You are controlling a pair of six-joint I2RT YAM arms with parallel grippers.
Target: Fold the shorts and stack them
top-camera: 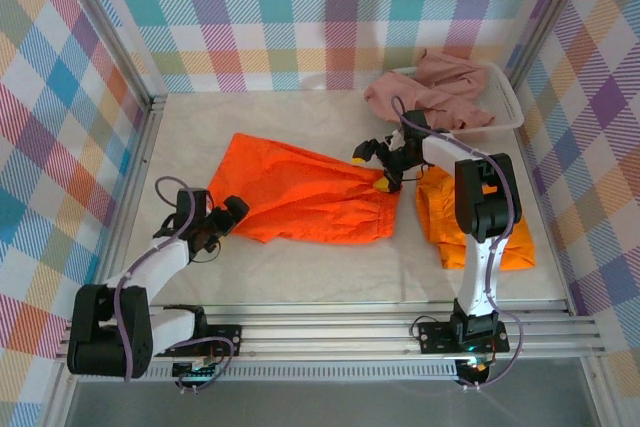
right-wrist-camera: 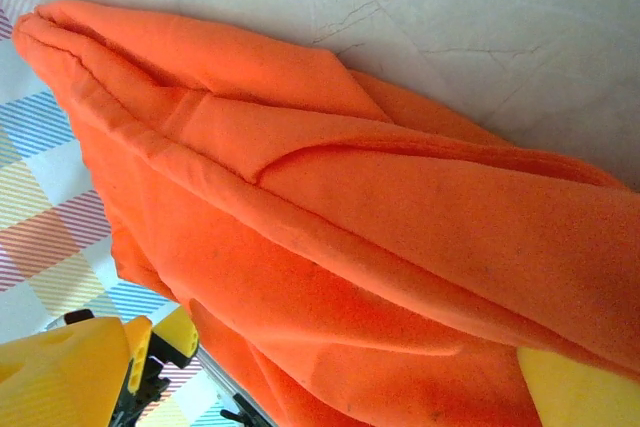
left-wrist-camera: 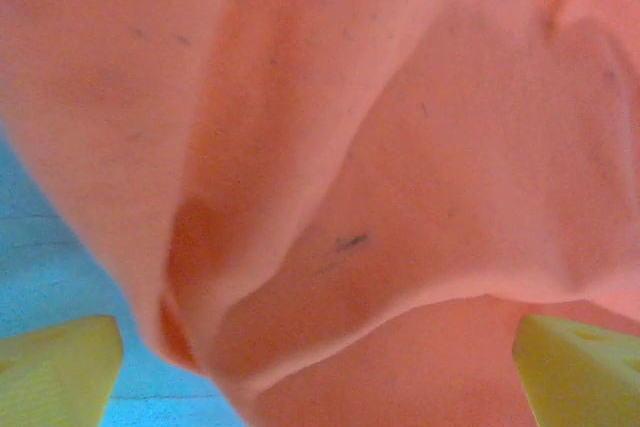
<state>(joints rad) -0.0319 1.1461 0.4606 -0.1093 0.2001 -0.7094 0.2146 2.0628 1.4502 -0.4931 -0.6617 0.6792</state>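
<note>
Before me, one bright orange pair of shorts [top-camera: 300, 192] lies spread across the middle of the table [top-camera: 300, 277]. It is rumpled with long creases, narrows toward the right and is broadest at its left end. A second orange pair [top-camera: 512, 247] lies flat by the table's right edge on my right, toward the near side. The dusty pink pair [top-camera: 440, 87] sits heaped in the basket [top-camera: 512, 102] at the far right corner, spilling over its left rim.
</note>
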